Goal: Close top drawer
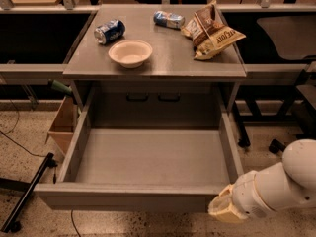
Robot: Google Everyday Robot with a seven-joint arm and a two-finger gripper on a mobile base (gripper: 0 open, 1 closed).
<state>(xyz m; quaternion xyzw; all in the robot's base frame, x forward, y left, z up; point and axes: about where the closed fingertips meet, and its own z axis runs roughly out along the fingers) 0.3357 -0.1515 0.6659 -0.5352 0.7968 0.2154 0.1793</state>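
The top drawer (148, 157) is a wide, deep grey metal tray. It stands pulled far out from under the grey table (158, 63) and is empty inside. Its plain flat front panel (123, 200) faces me at the bottom. My gripper (224, 209) sits at the end of the white arm, at the lower right. It is right at the drawer's front right corner, against the front panel's right end.
On the table top lie a blue can (109, 31), a white bowl (130, 52), a second can (169, 19) and a snack bag (212, 28). A cardboard box (63, 125) stands on the floor to the left. Chair legs (256, 127) stand to the right.
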